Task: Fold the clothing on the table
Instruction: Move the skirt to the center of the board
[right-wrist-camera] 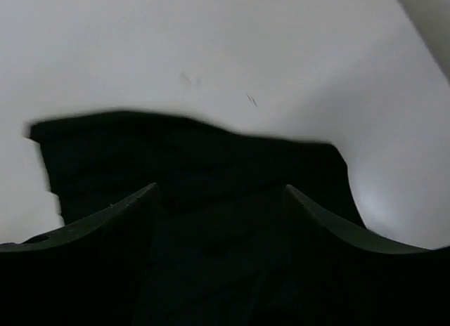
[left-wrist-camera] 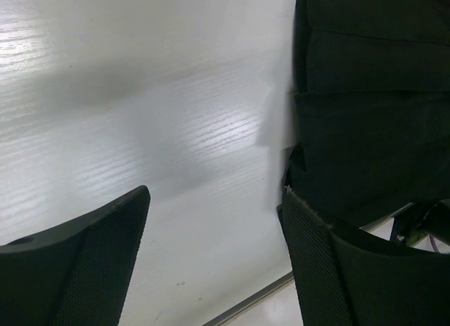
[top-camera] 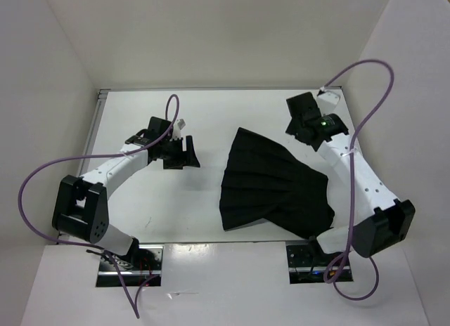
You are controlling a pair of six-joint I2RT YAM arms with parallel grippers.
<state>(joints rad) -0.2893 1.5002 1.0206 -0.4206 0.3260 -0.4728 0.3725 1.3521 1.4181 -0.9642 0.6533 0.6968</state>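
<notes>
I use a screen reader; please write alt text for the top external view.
A black pleated skirt lies flat on a white table, waist toward the far edge. The left pincer and right pincer flank it, both open and empty.

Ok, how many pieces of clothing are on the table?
1. The black pleated skirt lies flat on the table, right of centre, waist toward the far edge. Another could hide beneath it.
</notes>
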